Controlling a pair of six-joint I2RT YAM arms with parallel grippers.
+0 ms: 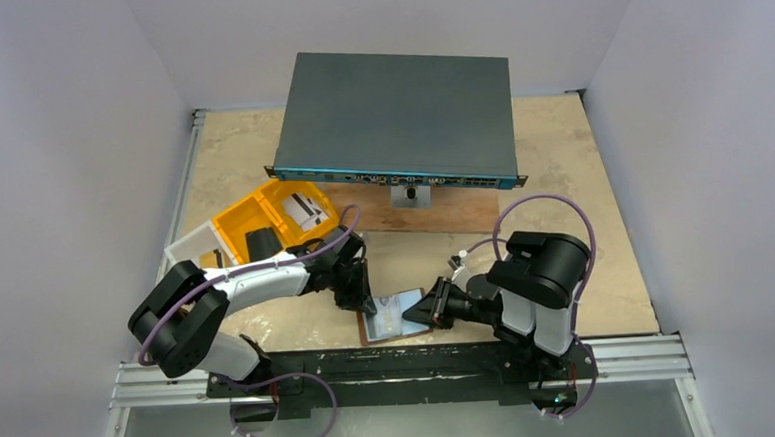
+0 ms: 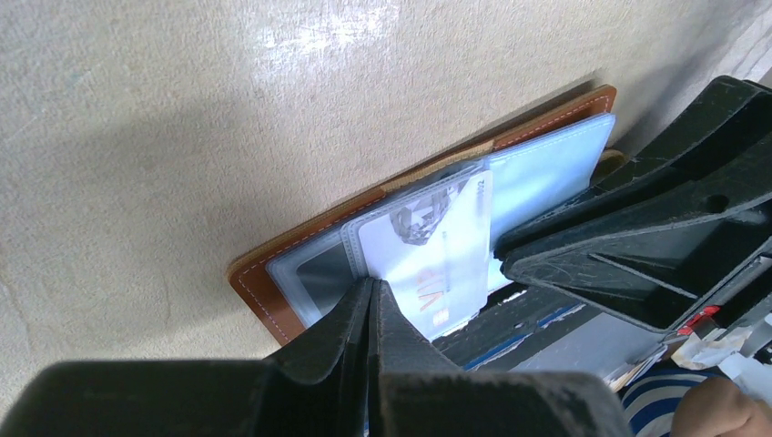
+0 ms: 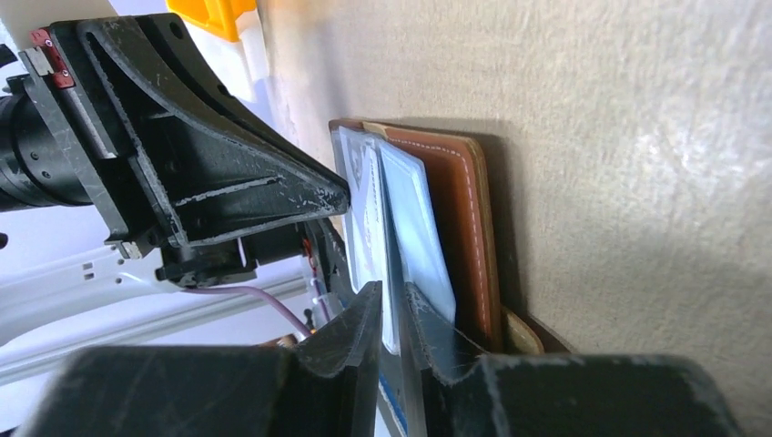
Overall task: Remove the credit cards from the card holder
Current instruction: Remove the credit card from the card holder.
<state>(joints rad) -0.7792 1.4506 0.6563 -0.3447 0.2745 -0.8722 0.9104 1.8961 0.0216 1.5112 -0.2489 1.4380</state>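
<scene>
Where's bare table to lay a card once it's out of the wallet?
Bare mat lies to the right of the switch, and at back left between the switch and the tray. It is crowded at near centre around the wallet.

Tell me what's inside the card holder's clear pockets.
A white card with a grey picture and orange lettering shows in the clear pockets. Pockets beneath are covered; further cards cannot be seen.
</scene>
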